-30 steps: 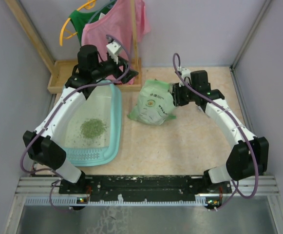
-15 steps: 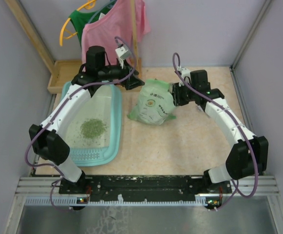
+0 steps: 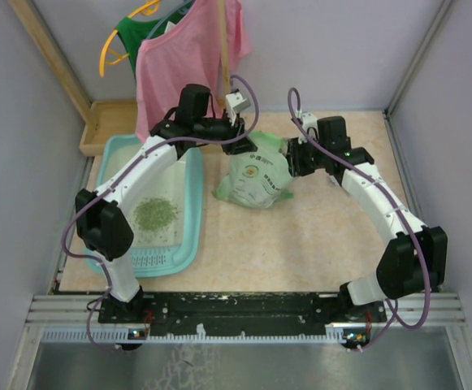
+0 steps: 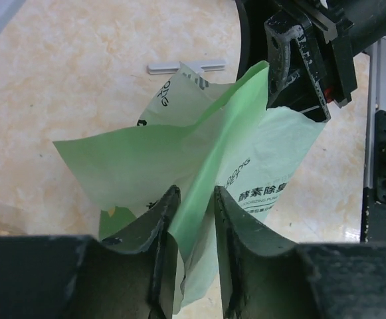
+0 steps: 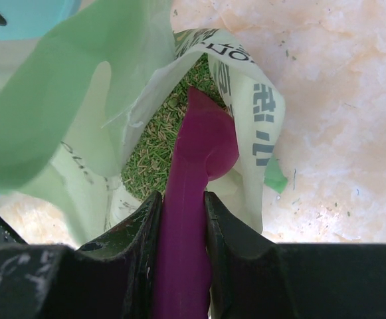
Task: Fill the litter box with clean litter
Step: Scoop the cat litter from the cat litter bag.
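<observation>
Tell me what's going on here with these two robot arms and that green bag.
The right fingers grip a magenta scoop, its bowl inside the open pale green bag over the clean litter there. The left fingers have a flap of the bag's top between them; whether they pinch it yet is unclear. The litter box on the left holds only a small heap, so filling is barely under way.

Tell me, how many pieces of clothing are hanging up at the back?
2. A pink top hangs at the back, near the middle; a green garment hangs just left of it, partly covered by it. Others may be hidden behind them.
</observation>
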